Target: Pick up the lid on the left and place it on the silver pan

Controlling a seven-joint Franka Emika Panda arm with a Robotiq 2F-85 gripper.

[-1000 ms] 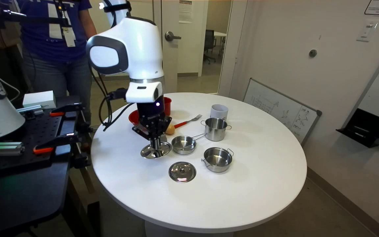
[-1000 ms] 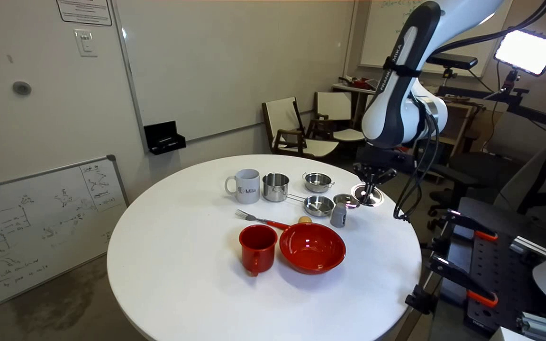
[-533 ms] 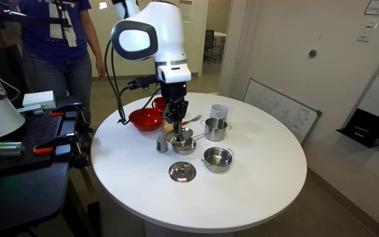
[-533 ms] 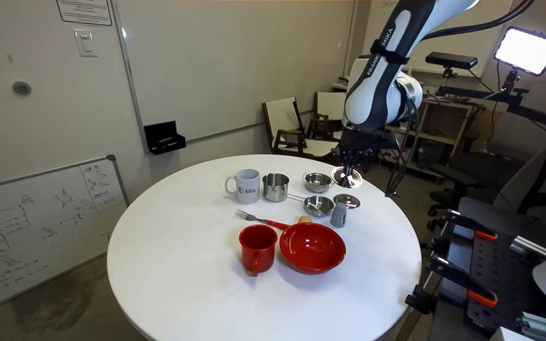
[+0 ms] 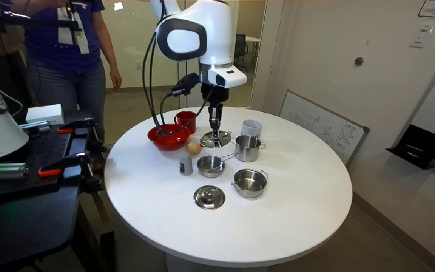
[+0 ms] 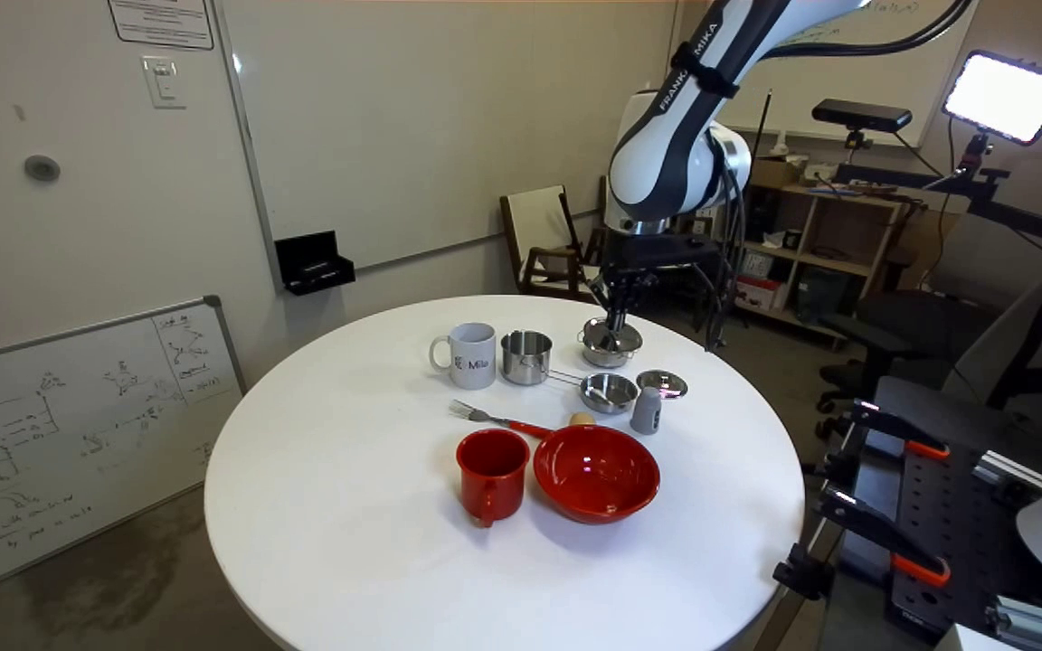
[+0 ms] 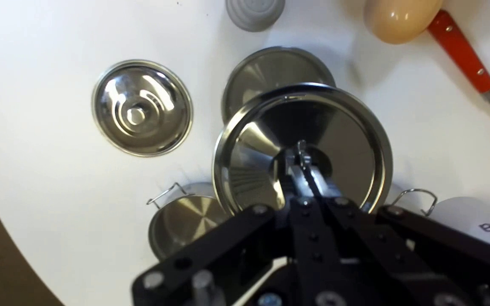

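Round silver metal lid (image 7: 304, 121), clamped centrally in my closed black gripper (image 7: 300, 163), hangs near the silver long-handled steel pan (image 5: 210, 167).

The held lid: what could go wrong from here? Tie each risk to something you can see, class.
The lid is held only at its centre by the gripper, so it might tilt or slip if knocked. In the wrist view it covers part of the pan, so lining up could be misjudged. The tall pot stands close by the pan, so a low pass might knock it.
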